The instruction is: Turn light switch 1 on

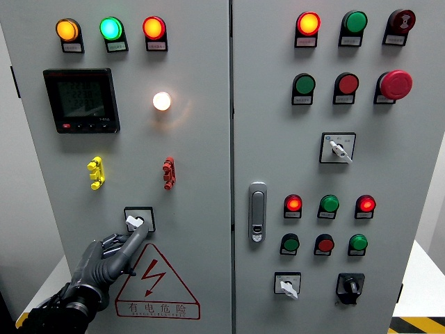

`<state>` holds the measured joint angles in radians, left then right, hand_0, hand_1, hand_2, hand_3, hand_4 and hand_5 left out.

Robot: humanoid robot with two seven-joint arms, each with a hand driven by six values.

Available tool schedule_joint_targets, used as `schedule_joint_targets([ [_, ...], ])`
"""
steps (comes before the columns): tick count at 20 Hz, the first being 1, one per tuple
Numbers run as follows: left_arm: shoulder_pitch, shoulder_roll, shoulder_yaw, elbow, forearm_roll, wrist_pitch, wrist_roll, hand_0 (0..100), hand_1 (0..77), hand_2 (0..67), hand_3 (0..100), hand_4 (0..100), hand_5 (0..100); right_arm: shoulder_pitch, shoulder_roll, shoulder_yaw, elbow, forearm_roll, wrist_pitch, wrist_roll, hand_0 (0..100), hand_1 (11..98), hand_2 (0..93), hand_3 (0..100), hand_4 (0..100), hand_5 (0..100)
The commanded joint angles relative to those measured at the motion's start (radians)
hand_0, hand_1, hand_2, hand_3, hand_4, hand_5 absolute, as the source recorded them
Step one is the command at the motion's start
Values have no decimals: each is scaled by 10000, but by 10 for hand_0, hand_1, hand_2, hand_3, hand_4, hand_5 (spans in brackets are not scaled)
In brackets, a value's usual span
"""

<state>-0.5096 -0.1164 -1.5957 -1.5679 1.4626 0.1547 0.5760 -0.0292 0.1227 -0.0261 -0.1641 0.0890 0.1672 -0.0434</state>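
Surveying cabinet: grey control cabinet (195, 160) fills the frame, two doors split by a seam just right of centre.
Left door: meter display (81, 100) upper left; small white lamp (161, 101) beside it is lit.
Warning label: red triangle sticker (156, 282) lower left, directly under the switch.
Left hand (111, 256): enters lower left; index finger extended, tip touching the switch knob, other fingers curled back, nothing pinched.
Light switch 1 (138, 220): rotary selector, lower centre of left door, white knob tilted.
Right hand: not visible.
Risk: one fingertip on a slim knob could slide off sideways, leaving it part-turned; judged, not observed.
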Motion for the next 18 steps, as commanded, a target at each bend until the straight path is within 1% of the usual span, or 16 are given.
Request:
schedule_joint_targets([
  [1,217,14,35,2,-53,-29,-405,0,606,627,1000,1000,755,0,0,0,0,0,0,5,0,226,0,110,230,146],
  [4,325,60,156,-14,-893,-44,-912,0,612,631,1000,1000,778,0,0,0,0,0,0,5,0,225,0,110,230,146],
  [6,539,167,386,-29,-1614,-44,-1279,0,606,637,1000,1000,795,0,0,0,0,0,0,-11,0,225,0,110,230,146],
  [7,722,274,494,-44,-1815,-44,-1494,0,605,638,1000,1000,798,0,0,0,0,0,0,5,0,225,0,110,230,146],
  [9,1365,382,800,-29,-2092,-44,-2091,0,590,626,1000,1000,802,0,0,0,0,0,0,5,0,225,0,110,230,146],
  [10,1672,488,969,17,-2200,-44,-2337,0,586,623,1000,1000,801,0,0,0,0,0,0,-11,0,225,0,109,230,146],
  [11,2055,656,1153,63,-2337,-59,-2567,0,579,618,1000,1000,795,0,0,0,0,0,0,5,0,225,0,109,230,146],
  [12,2332,734,1276,93,-2551,-44,-2691,0,573,611,1000,1000,788,0,0,0,0,0,0,5,0,226,0,109,230,146],
  [14,3067,964,1430,170,-3134,-59,-2769,0,566,597,992,1000,771,0,0,0,0,0,0,-11,0,226,0,109,230,146],
  [16,3773,1041,1537,323,-3655,-105,-2769,0,556,572,941,1000,727,0,0,0,0,0,0,5,0,226,0,109,230,146],
  [17,4141,1057,1750,688,-3977,-136,-2784,0,546,550,899,1000,681,0,0,0,0,0,0,5,0,226,0,109,230,146],
  [18,4448,1118,1950,1072,-4223,-136,-2860,0,541,526,854,940,631,0,0,0,0,0,0,-11,0,226,0,109,230,146],
])
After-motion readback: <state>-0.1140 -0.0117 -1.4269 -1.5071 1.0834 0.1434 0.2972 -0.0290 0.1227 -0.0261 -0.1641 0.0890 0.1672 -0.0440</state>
